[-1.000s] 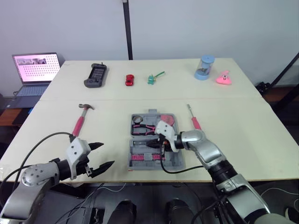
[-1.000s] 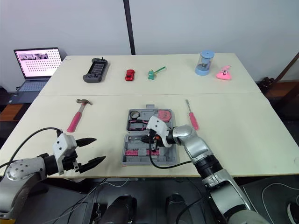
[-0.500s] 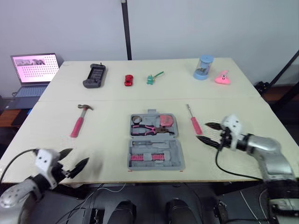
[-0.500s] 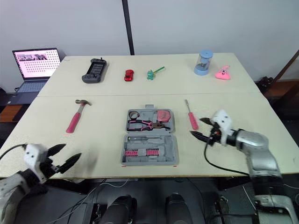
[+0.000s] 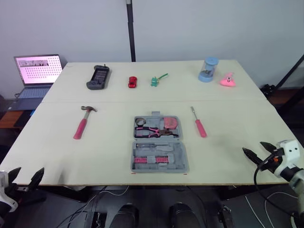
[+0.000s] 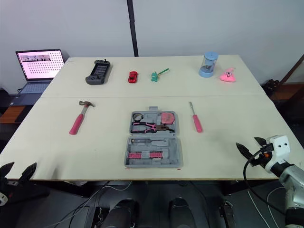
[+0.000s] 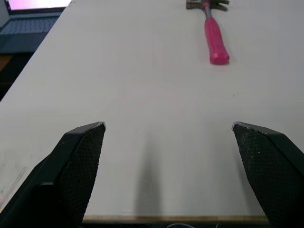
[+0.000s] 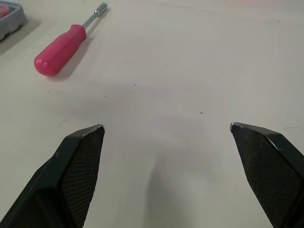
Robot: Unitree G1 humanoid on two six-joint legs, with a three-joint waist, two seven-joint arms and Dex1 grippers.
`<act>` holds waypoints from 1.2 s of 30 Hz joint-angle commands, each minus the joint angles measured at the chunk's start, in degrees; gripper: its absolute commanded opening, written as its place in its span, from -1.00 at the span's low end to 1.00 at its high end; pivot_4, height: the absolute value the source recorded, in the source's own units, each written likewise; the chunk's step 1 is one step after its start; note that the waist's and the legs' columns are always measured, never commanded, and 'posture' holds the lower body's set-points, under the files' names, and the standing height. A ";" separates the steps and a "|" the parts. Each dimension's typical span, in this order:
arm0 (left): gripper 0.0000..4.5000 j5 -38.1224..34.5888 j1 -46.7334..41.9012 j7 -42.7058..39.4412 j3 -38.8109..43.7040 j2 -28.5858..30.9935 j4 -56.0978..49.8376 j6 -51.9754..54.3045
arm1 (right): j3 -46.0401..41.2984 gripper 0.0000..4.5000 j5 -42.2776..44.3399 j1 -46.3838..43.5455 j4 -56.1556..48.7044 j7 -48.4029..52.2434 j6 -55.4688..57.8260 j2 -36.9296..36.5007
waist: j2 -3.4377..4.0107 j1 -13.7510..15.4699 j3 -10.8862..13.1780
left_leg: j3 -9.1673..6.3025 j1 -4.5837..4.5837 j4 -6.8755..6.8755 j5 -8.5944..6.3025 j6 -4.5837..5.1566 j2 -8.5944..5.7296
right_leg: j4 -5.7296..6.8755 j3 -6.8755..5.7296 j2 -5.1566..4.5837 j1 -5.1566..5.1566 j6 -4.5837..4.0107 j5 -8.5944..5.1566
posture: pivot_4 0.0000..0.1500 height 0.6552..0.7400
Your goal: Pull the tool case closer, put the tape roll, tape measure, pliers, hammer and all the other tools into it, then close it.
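The left gripper (image 5: 27,172) hangs at the table's (image 5: 228,95) near edge with its two black fingers (image 7: 80,161) spread wide and nothing between them. Ahead of those fingers and off to their right, well apart from them, lies the hammer (image 5: 81,124). Its pink handle end points back toward the fingers and its metal head points away.

The right gripper (image 5: 253,147) sits by the near right corner of the table. Its fingers (image 8: 78,166) also stand wide apart and hold nothing; bare tabletop shows between them. Ahead of these fingers and to their left, well clear of them, lies the screwdriver (image 5: 198,123), with its pink handle nearer the fingers and its metal shaft pointing away.

The tool case (image 5: 159,161) lies open and flat on the table between the two grippers, well apart from both and nearer the right one. One corner of it shows in the right wrist view, beyond the screwdriver. The half farther from the fingers holds the pliers (image 5: 152,131), the pink tape measure (image 5: 171,123) and a ring that looks like the tape roll (image 5: 139,121). The half nearer the fingers holds a pink row of small pieces too small to identify.
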 commanded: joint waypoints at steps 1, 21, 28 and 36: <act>1.00 -0.25 0.29 -0.03 0.07 0.57 -2.17 -0.44 | 0.19 0.99 2.03 -1.00 -4.47 0.96 1.99 -0.91 | 0.00 -0.04 0.00 | 0.00 0.00 0.00 0.00 0.00 0.00 | 0.00 0.00 0.00 0.00 0.00 0.00 | 1.00 -0.55; 1.00 -5.48 -2.84 -6.98 -19.24 10.79 -40.24 20.08 | 19.67 0.99 9.81 -3.76 -48.89 -1.38 31.62 0.88 | 0.00 0.66 0.02 | -0.15 -0.07 -0.01 0.00 0.00 -0.01 | -0.09 -0.01 -0.03 0.00 -0.16 -0.08 | 1.00 -0.55; 1.00 -4.88 -11.16 -8.30 -21.94 14.26 -39.34 22.99 | 19.87 0.99 10.05 -1.18 -53.48 -3.51 32.70 0.64 | 0.03 -0.26 0.03 | -0.10 -0.05 -0.01 -0.01 0.02 0.00 | -0.08 -0.01 0.02 -0.01 0.01 0.02 | 1.00 -0.55; 1.00 -4.56 -7.10 -6.44 -18.19 12.02 -39.53 22.87 | 23.39 0.99 12.29 -8.86 -53.66 0.39 36.80 -1.50 | 0.04 -0.17 0.05 | -0.09 -0.03 -0.03 -0.02 0.03 0.03 | -0.08 0.00 0.06 -0.02 0.02 0.02 | 1.00 -0.55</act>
